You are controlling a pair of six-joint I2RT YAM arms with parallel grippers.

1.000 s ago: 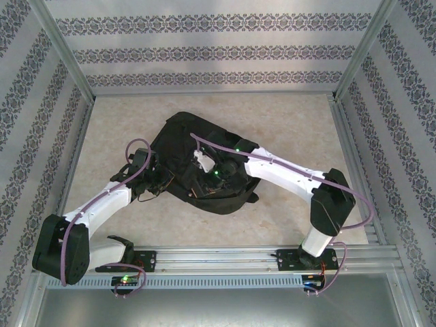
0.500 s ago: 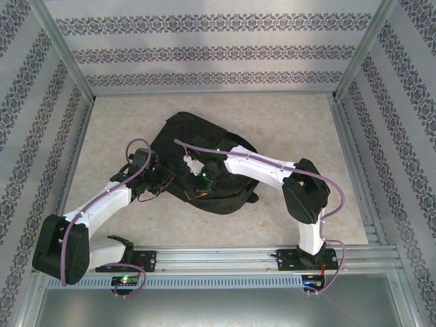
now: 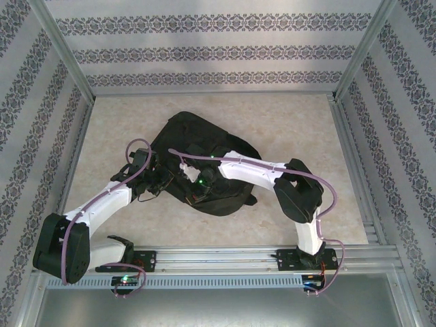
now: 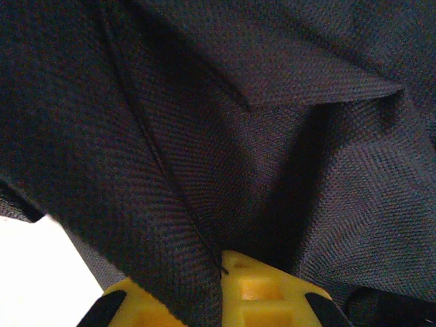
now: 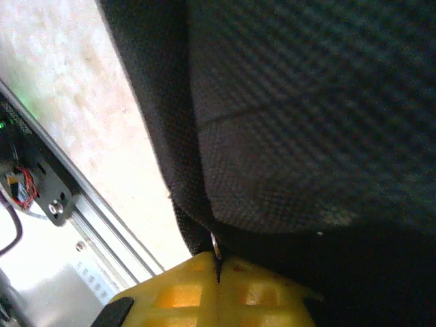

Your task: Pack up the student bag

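You had a pale, marbled beige bench [image 3: 293, 122] in front of you, closed in by patterned walls [image 3: 218, 51] at the far side and on both flanks. The student bag [image 3: 187, 129] lay flat and directly on it, black soft fabric with rounded corners, a little left of the middle and turned slantwise to the edges. The pale surface showed all round the bag, with the broadest stretch on your right. A metal rail [image 3: 225, 257] ran along the near edge. From the right wrist camera you saw the bag's dark edge resting on that same beige surface, the rail near it.
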